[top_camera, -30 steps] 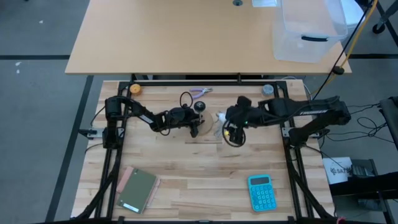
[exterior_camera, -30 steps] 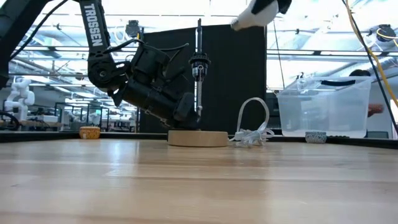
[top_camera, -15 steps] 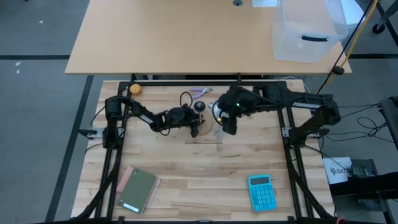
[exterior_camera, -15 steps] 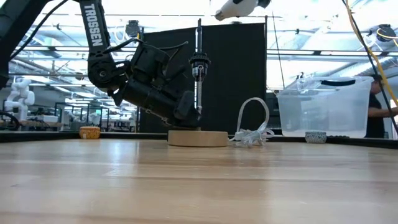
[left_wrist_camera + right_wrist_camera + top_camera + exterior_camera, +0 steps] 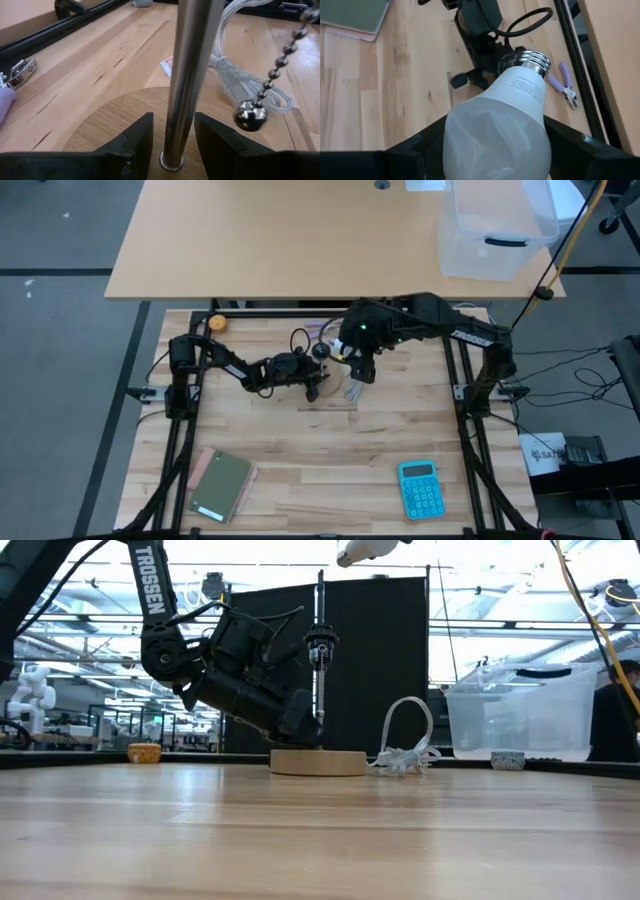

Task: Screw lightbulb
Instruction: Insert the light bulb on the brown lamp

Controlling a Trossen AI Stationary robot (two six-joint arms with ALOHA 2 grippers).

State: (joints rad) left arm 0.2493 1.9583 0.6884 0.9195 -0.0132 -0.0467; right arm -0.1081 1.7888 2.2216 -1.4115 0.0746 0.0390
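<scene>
While the right gripper point(image 5: 495, 150) pinched the lightbulb point(image 5: 502, 125) between its two fingers, the bulb's long axis leaned to the right in the right wrist view, glass end seated between the fingers and silvery screw end point(image 5: 532, 60) leading. Just beyond that screw end, in the right wrist view, lay the lamp's black socket point(image 5: 507, 57); the two looked close but not yet engaged, and whether their axes lined up could not be told. In the low view the bulb point(image 5: 362, 550) hung above and slightly to one side of the socket point(image 5: 319, 640) atop the metal pole point(image 5: 187, 80). Farther off, the left gripper point(image 5: 172, 145) had its fingers spread to either side of the pole's foot, on the round wooden base point(image 5: 110, 125), apparently steadying the lamp. The right arm was judged to be the one positioned for the screwing move.
</scene>
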